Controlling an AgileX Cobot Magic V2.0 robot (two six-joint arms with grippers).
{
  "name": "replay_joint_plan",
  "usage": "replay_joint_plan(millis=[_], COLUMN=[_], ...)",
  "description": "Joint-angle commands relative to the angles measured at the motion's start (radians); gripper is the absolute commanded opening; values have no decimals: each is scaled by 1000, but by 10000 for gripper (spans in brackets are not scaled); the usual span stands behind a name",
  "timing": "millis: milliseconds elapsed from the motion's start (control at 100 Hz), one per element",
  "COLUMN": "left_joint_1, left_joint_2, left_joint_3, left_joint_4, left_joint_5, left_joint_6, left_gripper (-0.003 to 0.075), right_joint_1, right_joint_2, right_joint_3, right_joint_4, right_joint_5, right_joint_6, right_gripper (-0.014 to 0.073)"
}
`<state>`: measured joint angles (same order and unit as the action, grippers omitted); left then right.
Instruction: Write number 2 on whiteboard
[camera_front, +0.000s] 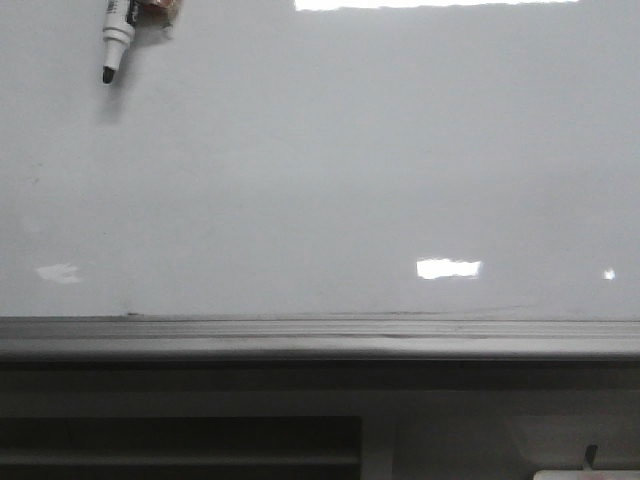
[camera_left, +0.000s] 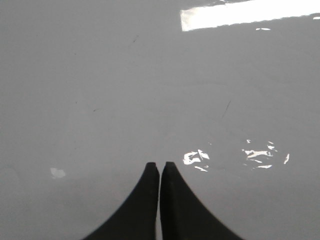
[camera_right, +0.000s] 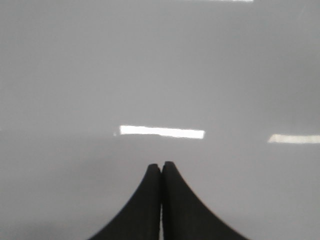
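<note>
The whiteboard (camera_front: 320, 170) fills the front view, glossy pale grey with glare patches and a grey ledge (camera_front: 320, 335) along its near edge. No number 2 shows on it. A white marker pen (camera_front: 117, 35) with a black tip lies at the board's far left, tip pointing toward me. Neither gripper shows in the front view. In the left wrist view my left gripper (camera_left: 160, 165) is shut and empty over bare board (camera_left: 125, 90). In the right wrist view my right gripper (camera_right: 161, 165) is shut and empty over bare board (camera_right: 160, 75).
A small brownish object (camera_front: 160, 10) sits beside the marker pen at the top edge. Below the ledge is a dark recess (camera_front: 180, 440) and a pale item (camera_front: 585, 472) at the bottom right. Faint scuffs (camera_left: 226, 110) mark the board.
</note>
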<state>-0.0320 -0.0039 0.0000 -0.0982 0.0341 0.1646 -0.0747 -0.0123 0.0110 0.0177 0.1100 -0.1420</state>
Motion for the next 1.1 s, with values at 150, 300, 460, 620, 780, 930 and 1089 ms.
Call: replay_joint_plan(millis=[150, 300, 460, 620, 780, 930, 1089], left_joint_1=[3, 3, 3, 3, 3, 3, 3], left_joint_2=[-28, -28, -28, -28, -28, -28, -28], left_joint_3=[14, 14, 14, 14, 14, 14, 14], left_joint_4=[-1, -1, -1, -1, -1, -1, -1], left_joint_5=[-72, -72, -72, -72, -72, -72, -72], left_joint_6=[-7, -7, -7, -7, -7, -7, -7], left_gripper=[-20, -20, -20, -20, -20, -20, -20], right_joint_1=[-5, -5, -5, -5, -5, -5, -5], right_joint_2=[-13, -13, -13, -13, -13, -13, -13], right_joint_3=[27, 27, 27, 27, 27, 27, 27], right_joint_4=[-6, -6, -6, -6, -6, -6, -6], right_joint_5=[-79, -79, -79, -87, -87, -98, -110], right_joint_6=[-3, -3, -3, -3, -3, -3, -3], right_gripper=[-53, -53, -53, -53, -53, -53, -53])
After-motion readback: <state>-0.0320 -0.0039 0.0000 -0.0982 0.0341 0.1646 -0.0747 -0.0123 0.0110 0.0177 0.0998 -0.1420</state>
